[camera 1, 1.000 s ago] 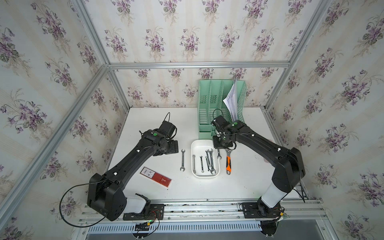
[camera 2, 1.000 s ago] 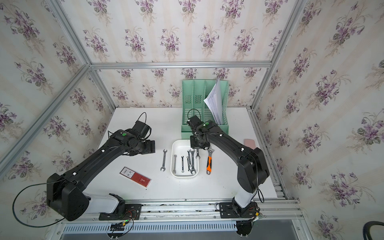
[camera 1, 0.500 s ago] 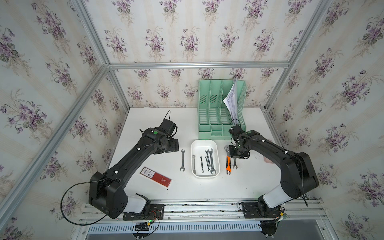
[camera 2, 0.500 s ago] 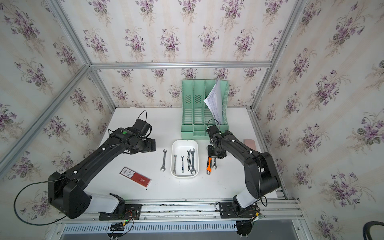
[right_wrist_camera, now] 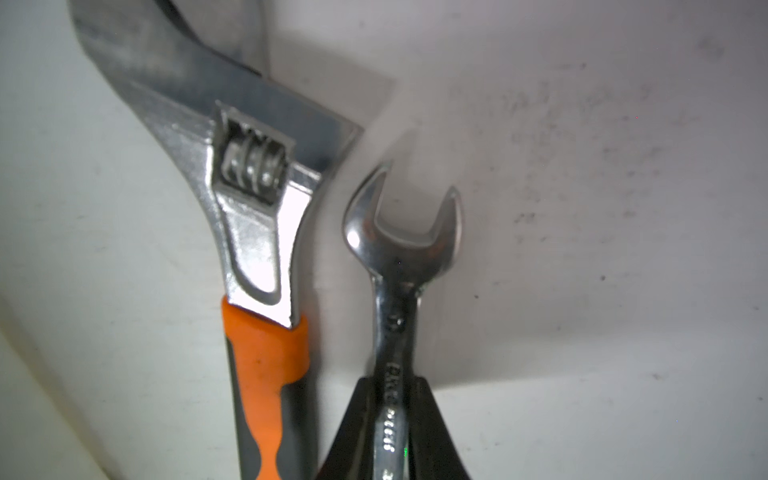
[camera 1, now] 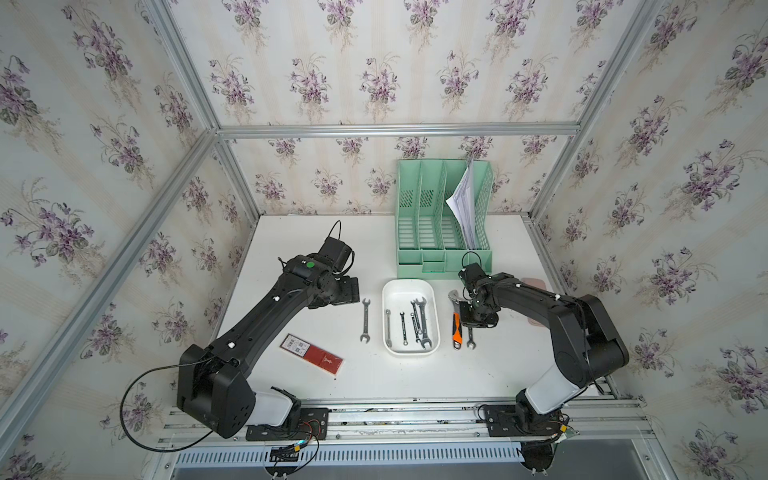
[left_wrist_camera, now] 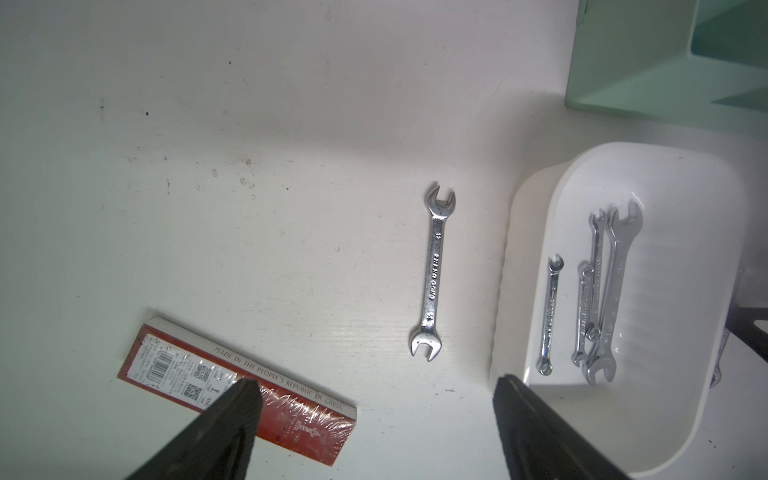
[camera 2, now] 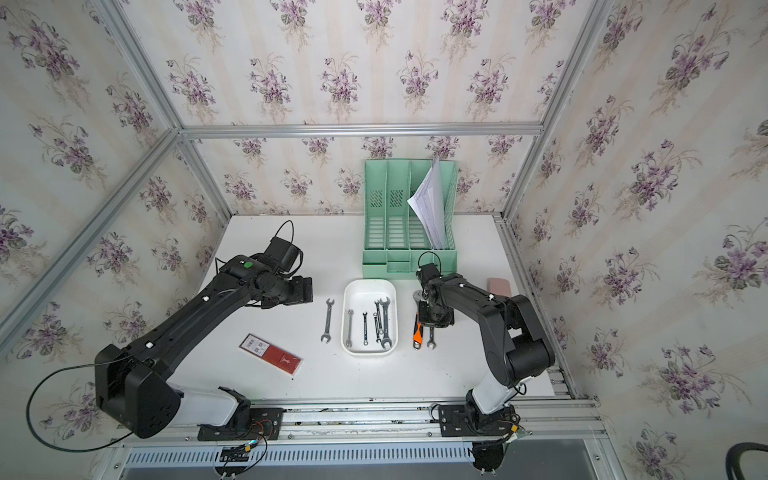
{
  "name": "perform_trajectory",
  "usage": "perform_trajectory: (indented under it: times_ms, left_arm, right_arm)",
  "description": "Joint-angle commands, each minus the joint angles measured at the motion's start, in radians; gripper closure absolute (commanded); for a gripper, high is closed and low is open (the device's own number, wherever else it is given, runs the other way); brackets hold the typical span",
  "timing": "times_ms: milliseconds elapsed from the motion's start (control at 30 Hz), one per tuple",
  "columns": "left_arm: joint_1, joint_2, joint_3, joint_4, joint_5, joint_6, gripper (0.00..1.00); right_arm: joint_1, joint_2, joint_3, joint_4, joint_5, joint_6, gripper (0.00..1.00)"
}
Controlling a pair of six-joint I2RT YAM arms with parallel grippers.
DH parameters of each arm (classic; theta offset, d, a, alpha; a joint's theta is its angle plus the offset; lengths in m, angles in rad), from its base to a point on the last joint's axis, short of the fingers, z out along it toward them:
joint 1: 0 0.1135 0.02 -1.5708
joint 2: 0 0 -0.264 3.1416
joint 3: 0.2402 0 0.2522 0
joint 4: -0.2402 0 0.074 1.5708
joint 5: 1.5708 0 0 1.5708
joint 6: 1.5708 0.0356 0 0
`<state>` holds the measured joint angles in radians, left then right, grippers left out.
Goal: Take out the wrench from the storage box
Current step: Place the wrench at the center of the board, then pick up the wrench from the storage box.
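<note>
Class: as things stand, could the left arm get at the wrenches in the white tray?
Probably yes. The left gripper hangs open beside the open-topped storage box; only a loose wrench lies flat between them, and the right gripper, shut on a small wrench, is on its far side.

Black jointed left arm (camera 1: 266, 320): base at table's 7 o'clock, link stretched toward 1 o'clock, wrist bent toward 3 o'clock. Left gripper (left_wrist_camera: 376, 390): black fingers spread wide, nothing between. Black jointed right arm (camera 1: 536, 299): base at 5 o'clock, elbow folded at 3 o'clock, forearm running toward 9 o'clock, wrist turned down. Right gripper (right_wrist_camera: 392, 388): clamped on shank of small chrome open-end wrench (right_wrist_camera: 399, 257).
</note>
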<state>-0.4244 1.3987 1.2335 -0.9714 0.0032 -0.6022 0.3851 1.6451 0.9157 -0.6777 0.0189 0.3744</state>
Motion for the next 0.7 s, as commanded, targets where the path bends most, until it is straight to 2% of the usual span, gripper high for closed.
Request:
perform_trajectory:
  times_ms: [0, 200, 433, 667]
  left_arm:
    - [0.0, -0.003, 0.002, -0.001, 0.02, 0.0, 0.08]
    - [-0.014, -0.016, 0.009, 0.004, 0.025, -0.005, 0.11]
    - [-0.099, -0.002, 0.106, -0.057, -0.061, -0.024, 0.13]
    - [-0.252, 0.078, 0.219, -0.095, -0.165, -0.064, 0.15]
  right_arm:
    - [-0.001, 0.011, -0.004, 0.02, 0.02, 0.018, 0.9]
    - [-0.003, 0.007, -0.001, -0.005, 0.012, 0.041, 0.81]
    - [-0.004, -0.059, 0.054, -0.091, 0.022, 0.058, 0.57]
    - [-0.004, -0.163, 0.127, -0.17, 0.018, 0.069, 0.53]
